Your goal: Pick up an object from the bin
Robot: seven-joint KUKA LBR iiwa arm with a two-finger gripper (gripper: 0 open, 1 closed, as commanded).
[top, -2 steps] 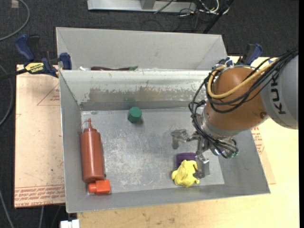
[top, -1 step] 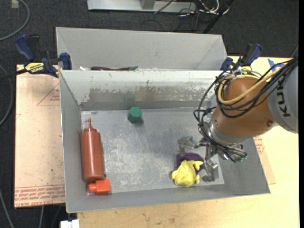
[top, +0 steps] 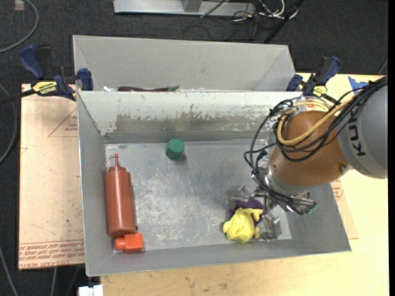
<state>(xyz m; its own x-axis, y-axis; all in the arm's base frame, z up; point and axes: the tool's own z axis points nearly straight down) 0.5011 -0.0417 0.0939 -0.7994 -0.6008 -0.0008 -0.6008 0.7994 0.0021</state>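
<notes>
One lumpy yellow toy [top: 242, 226], purple piece [top: 250, 201] behind

Yellow lumpy soft object [top: 242, 226], crumpled, resting on bin [top: 185, 184] floor, front-right area.

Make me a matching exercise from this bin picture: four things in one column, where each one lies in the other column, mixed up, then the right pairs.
Things:
1. red bottle
2. green cylinder
3. yellow lump
4. orange block

Places in the bin:
A. front right
B. front left corner
C. lying along the left wall
D. on the floor near the back wall

Pairs: 1-C, 2-D, 3-A, 4-B
</notes>
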